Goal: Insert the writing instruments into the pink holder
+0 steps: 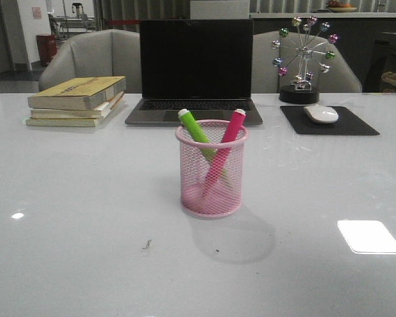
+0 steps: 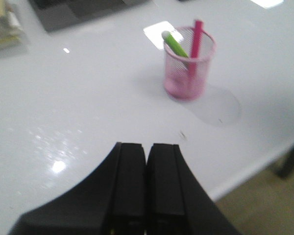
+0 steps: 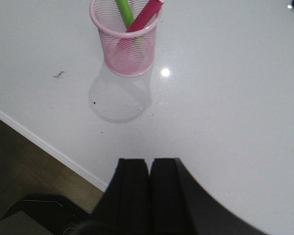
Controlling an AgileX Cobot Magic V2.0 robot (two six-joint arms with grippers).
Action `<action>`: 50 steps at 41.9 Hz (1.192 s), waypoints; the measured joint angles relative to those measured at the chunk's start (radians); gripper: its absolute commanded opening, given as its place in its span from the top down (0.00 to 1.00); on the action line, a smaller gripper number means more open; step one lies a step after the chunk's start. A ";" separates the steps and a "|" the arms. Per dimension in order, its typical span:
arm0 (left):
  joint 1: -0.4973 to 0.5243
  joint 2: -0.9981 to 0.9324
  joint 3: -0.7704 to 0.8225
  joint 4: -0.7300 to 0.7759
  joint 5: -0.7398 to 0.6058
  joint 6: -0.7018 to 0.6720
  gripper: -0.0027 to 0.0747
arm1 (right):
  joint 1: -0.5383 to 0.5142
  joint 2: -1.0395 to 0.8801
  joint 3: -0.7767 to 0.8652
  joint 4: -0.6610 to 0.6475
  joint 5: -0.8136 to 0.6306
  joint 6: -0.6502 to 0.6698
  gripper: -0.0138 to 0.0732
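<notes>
The pink holder is standing upright mid-table, in front of the laptop; inside it two markers are crossing and leaning on the rim, one green marker and one magenta marker; judging by this, the task is looking complete. The left gripper and right gripper are both closed, well apart from the cup; a careless sweep could tip the light mesh cup. Beyond are lying three books, one mouse.

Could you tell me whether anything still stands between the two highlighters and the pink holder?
Nothing visible does: the green highlighter and the pink highlighter already stand crossed inside the pink mesh holder.
</notes>
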 measured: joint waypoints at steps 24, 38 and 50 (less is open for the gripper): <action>0.496 -0.485 0.538 0.004 -0.459 0.000 0.85 | 0.000 0.000 0.000 0.000 0.000 0.000 0.76; 0.507 -0.485 0.568 0.010 -0.555 0.000 0.85 | 0.000 0.000 0.000 0.000 0.000 -0.002 0.76; 0.482 -0.485 0.568 0.025 -0.577 0.000 0.85 | 0.000 0.000 0.000 0.000 0.000 -0.002 0.76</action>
